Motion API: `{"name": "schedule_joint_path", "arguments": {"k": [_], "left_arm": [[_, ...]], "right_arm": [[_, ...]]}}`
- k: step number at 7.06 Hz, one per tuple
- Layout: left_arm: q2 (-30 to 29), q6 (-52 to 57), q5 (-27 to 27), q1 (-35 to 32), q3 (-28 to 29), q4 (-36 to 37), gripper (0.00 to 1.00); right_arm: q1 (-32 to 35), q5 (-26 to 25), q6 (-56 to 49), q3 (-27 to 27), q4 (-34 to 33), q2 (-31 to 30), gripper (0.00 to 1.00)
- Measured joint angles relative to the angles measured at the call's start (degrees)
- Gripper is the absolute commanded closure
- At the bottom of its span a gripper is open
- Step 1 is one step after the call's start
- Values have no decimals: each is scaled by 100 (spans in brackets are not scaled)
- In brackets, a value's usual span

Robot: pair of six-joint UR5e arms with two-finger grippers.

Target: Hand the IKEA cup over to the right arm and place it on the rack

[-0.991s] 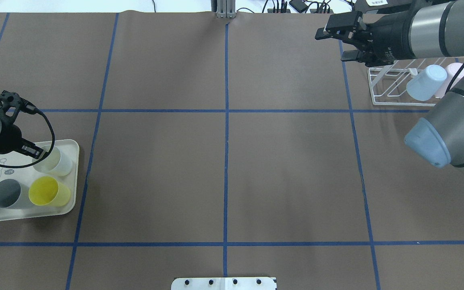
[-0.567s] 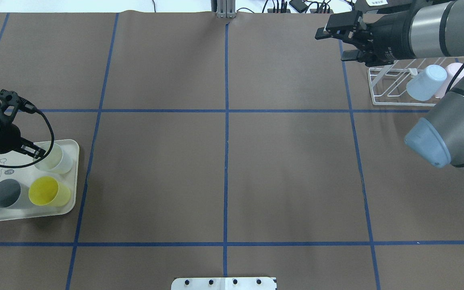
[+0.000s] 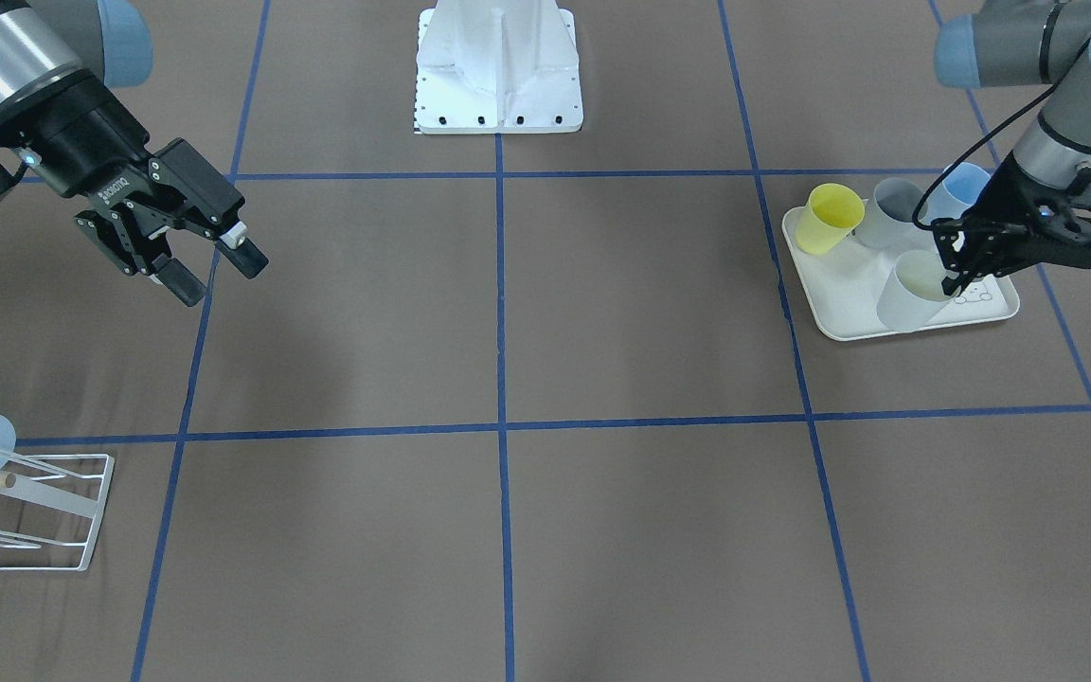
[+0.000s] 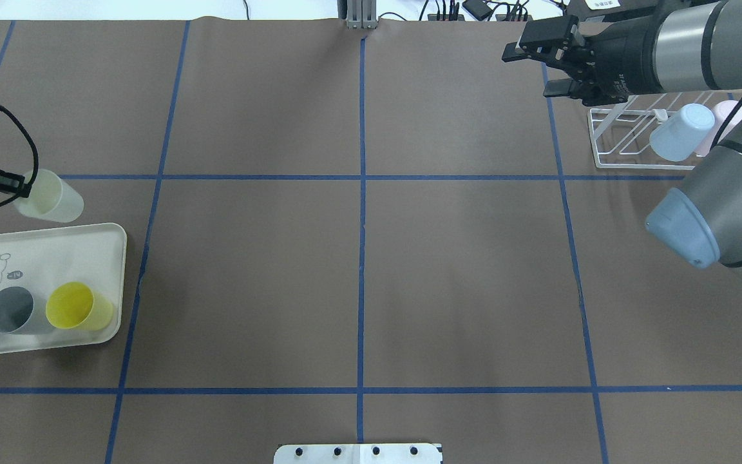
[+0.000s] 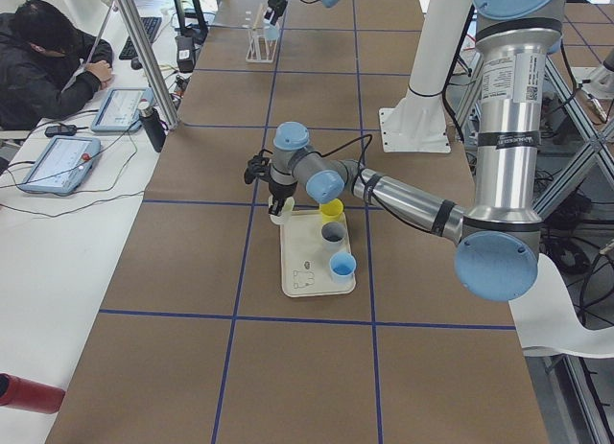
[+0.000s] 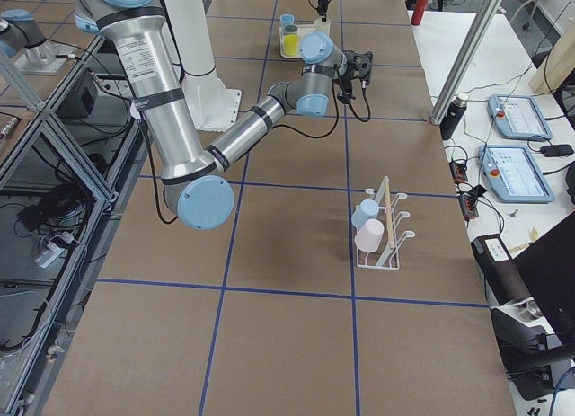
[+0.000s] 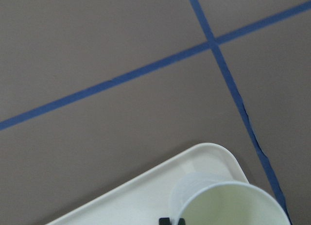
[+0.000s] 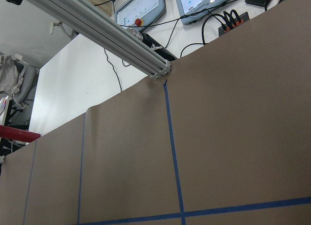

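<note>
One pale translucent plastic cup [image 3: 915, 289] hangs tilted over a corner of the cream tray [image 3: 849, 303], rim pinched in my left gripper [image 3: 955, 273], well apart across the tabletop [image 3: 602, 313] from my right gripper [image 3: 222, 278], fingers spread, near the white wire rack [image 4: 625, 138].

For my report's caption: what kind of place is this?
Likely a robotics lab: the right arm over a table marked with a blue tape grid, and control pendants beside a seated person.
</note>
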Motion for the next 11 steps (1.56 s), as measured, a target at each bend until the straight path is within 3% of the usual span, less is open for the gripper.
{"name": "schedule_joint_path", "arguments": {"k": [3, 4, 6, 9, 11], "left_arm": [[-1049, -2535, 33, -73, 57, -149, 100], [-1246, -3288, 40, -11, 93, -493, 100], [-1355, -5107, 393, 344, 424, -2068, 100], [-1719, -8039, 1996, 1372, 1433, -4766, 100], [-2117, -9669, 2757, 1828, 1782, -6095, 100]], "right_arm": [[-1, -19, 41, 1, 0, 51, 0], [0, -39, 138, -3, 0, 126, 0], [-3, -185, 377, -9, 5, 303, 0], [-92, -492, 978, -160, 417, 522, 0], [-594, -1496, 1711, -419, 1375, 594, 0]]}}
